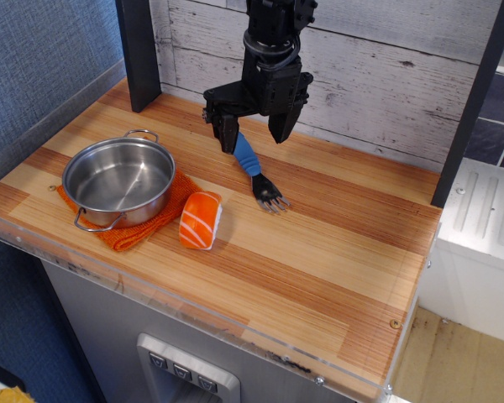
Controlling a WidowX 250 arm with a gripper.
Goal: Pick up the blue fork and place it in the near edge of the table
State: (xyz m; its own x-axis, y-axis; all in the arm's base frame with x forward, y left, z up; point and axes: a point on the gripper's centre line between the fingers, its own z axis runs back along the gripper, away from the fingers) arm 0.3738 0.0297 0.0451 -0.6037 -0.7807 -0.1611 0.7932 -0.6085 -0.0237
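1. One gripper [254,133]: jaws spread wide, empty, straddling the handle end of one blue fork [255,172].
2. Fork lies flat mid-counter [319,260].
3. One pot [119,180], one orange cloth [143,225].

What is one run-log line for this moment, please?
phase: reaching | claw: open, above handle end of blue fork | fork: flat on table, not lifted | placed: no

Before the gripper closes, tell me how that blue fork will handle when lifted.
The blue fork looks rigid, so it should lift without bending. Its thick ribbed handle probably grips well. The open gripper is over the handle's far end, so the metal tines may dip once it leaves the table.
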